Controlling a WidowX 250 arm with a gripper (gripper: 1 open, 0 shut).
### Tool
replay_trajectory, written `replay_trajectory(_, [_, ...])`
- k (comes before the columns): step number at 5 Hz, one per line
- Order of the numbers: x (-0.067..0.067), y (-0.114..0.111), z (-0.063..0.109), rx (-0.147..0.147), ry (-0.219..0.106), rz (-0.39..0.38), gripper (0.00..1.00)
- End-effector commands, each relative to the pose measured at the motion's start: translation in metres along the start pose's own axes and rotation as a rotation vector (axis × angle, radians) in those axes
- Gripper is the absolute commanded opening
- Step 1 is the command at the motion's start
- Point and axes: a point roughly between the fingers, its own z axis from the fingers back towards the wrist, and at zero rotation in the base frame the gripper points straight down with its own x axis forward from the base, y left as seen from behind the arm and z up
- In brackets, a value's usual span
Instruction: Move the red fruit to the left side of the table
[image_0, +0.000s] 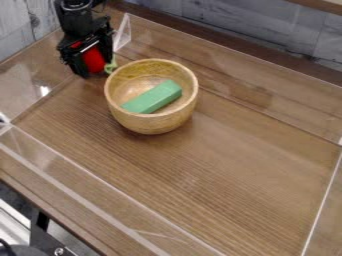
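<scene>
The red fruit lies at the far left corner of the table, just left of the wooden bowl. My gripper comes down over it from above. Its black fingers stand on either side of the fruit and look spread wider than it, so the gripper is open around it. The fruit's lower part shows between the fingers, and a bit of pale green stem peeks out on its right side.
A wooden bowl holding a green block sits right of the fruit, close to the gripper. Low clear acrylic walls border the tabletop, and the left wall runs near the gripper.
</scene>
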Motion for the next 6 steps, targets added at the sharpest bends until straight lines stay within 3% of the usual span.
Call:
replay_trajectory(1, [0.008,-0.015,0.029,-0.062,-0.061,0.038,1.00])
replay_trajectory(2, [0.003,-0.010,0.026,-0.058,-0.061,0.034,0.00])
replay_trajectory(6, [0.006,-0.005,0.014,-0.053,-0.064,0.017,0.00])
